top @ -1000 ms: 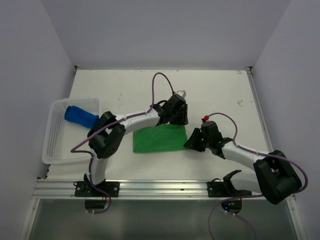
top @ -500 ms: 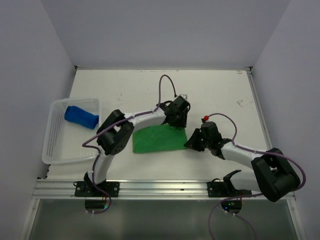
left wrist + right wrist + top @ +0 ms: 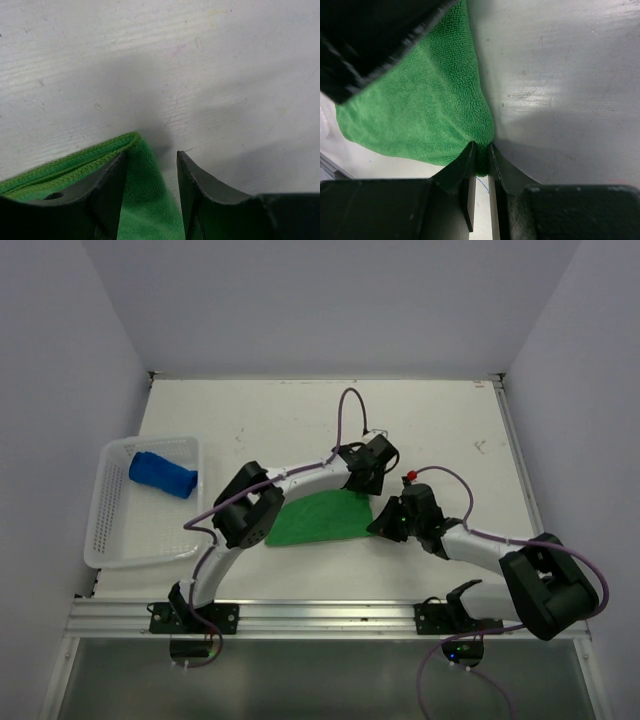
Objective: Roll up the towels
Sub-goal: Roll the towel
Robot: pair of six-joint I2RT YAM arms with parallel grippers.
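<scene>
Trouble could come at the two right corners of the green towel (image 3: pixel 318 521), which lies flat in the middle of the table (image 3: pixel 250 410). The right claw (image 3: pixel 481 150) is pinched almost shut on the near corner. It has only a tiny bit of cloth, so I think a hard pull could make the corner slip out. The left claw (image 3: pixel 151 154) stands about half open around the far corner and grips nothing yet. If it closes too high it may catch only the top layer, and the roll would go crooked. The blue towel (image 3: pixel 162 473) sits rolled up in the white basket (image 3: pixel 110 540), well apart.
</scene>
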